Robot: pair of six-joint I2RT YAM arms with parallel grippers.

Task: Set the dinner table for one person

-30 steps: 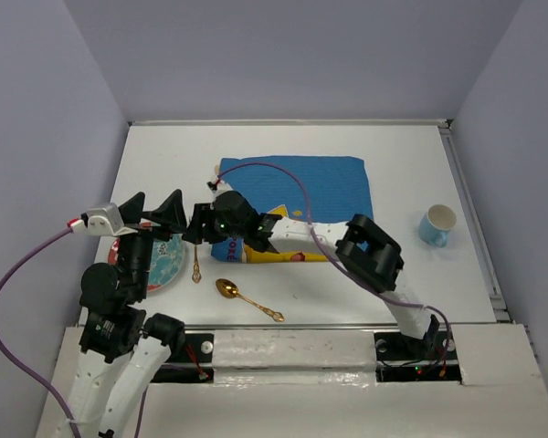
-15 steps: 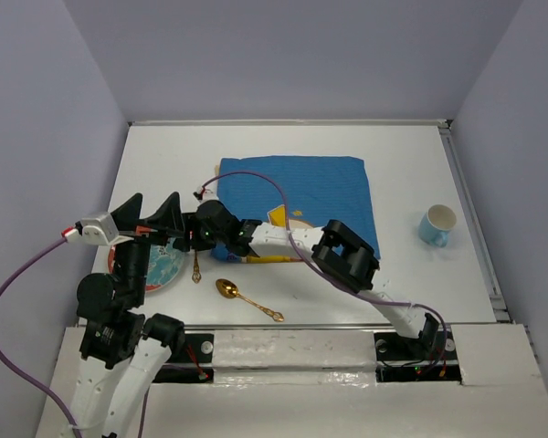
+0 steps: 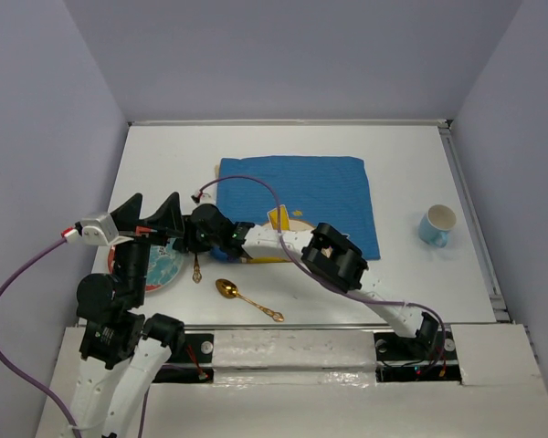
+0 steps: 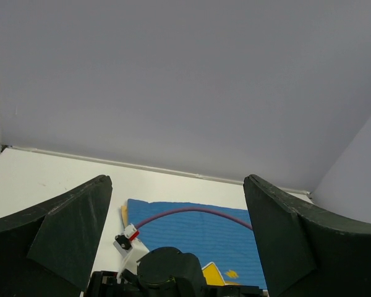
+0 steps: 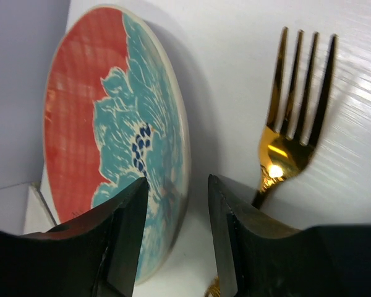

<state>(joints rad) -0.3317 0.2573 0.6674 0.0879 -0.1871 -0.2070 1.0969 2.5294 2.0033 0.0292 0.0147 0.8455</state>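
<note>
The dinner table (image 3: 164, 151) is the big white surface that fills the middle of the top view, and all other things lie on it. A blue placemat (image 3: 320, 187) with a yellow print lies flat near the centre, and the right arm hides a part of the print. A light blue cup (image 3: 437, 224) stands upright well to the right of the placemat, apart from it.

At the near left part of the table lies a plate (image 5: 111, 124) with red and turquoise pattern, partly under the left arm. A golden fork (image 5: 297, 111) lies just beside the plate on its right side, not touching it. A golden spoon (image 3: 247, 299) lies diagonally close to the near edge, apart from the fork.

The right arm reaches across to the left. The right gripper (image 5: 178, 185) is about half open, and its fingers stand on both sides of the plate rim: one over the painted face, the other between rim and fork. A little white table shows between the rim and this second finger, so the plate is not clamped.

The left gripper (image 3: 152, 208) is raised above the plate, opened very wide, and it holds nothing
</note>
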